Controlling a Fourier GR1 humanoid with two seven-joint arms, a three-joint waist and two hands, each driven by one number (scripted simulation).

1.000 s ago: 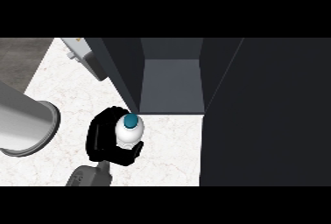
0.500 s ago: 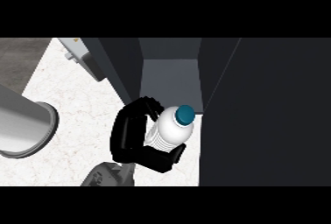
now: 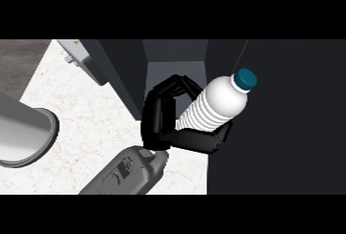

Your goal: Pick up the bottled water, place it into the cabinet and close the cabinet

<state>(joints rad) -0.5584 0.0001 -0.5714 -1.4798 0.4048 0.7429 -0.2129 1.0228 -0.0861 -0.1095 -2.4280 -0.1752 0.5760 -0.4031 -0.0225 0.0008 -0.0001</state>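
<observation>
A dark cabinet (image 3: 283,114) fills the right side of the view, with its open compartment seen as a grey recess at the far centre. The white speckled counter (image 3: 88,123) spreads over the left and near part. A large grey cylinder (image 3: 24,132) enters from the left edge, its rim lying over the counter. A grey forearm (image 3: 128,176) rises from the near edge toward the centre and ends in the black left hand (image 3: 165,123). The hand is clasped around the bottled water (image 3: 216,107): the fingers are curled over the bottle's left side and the thumb is wrapped under its ribbed lower part. The bottle is held at the cabinet's opening, in front of the dark panel on the right. Its long axis is tilted, running from near left to far right, with the blue cap (image 3: 245,79) pointing to the far right. The right hand is not seen.
</observation>
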